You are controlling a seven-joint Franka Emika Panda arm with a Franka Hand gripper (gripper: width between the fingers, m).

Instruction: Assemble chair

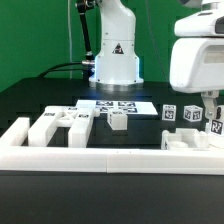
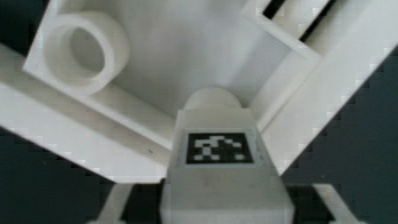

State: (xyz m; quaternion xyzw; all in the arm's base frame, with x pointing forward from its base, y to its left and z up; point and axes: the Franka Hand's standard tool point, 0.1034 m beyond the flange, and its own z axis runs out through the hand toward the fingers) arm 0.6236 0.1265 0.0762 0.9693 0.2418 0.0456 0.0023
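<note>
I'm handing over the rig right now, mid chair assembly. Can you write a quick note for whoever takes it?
Gripper: shut on a tagged white bar, low at the exterior view's right.
Parts: a panel with a round hole lies under the bar. Loose white pieces sit in a row at the exterior view's left, behind the border rail.
Done: bar gripped; it stands in the panel's corner socket.
Left: screw the bar into the panel, then all the other joining.
</note>
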